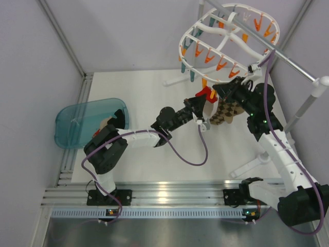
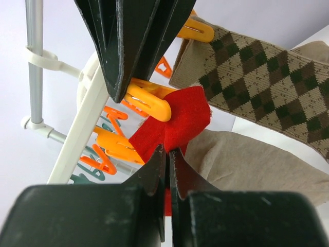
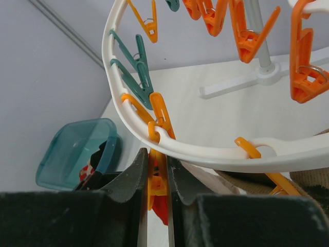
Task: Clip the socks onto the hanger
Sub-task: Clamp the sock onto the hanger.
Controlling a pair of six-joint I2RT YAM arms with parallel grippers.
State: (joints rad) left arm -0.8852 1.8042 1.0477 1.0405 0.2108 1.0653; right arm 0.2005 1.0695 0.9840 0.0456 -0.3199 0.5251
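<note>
The white oval hanger [image 1: 183, 47] hangs at the back right, rimmed with orange and teal pegs. One sock, red at its end [image 1: 206, 94] and beige below, is held up under the near rim. My left gripper [image 1: 198, 106] is shut on it: in the left wrist view the fingertips [image 2: 168, 150] pinch the red fabric [image 2: 180, 121], and the beige part [image 2: 252, 162] trails right. My right gripper [image 3: 158, 157] is shut on an orange peg [image 3: 157, 180] that hangs from the hanger rim [image 3: 216, 154]. That peg's tip [image 2: 149, 103] touches the red end.
A brown argyle sock [image 1: 226, 112] hangs from a peg just right of the red one. A grey rail stand [image 1: 293, 64] carries the hanger, its white feet on the table. A teal bin [image 1: 77, 123] with some fabric in it sits at the left.
</note>
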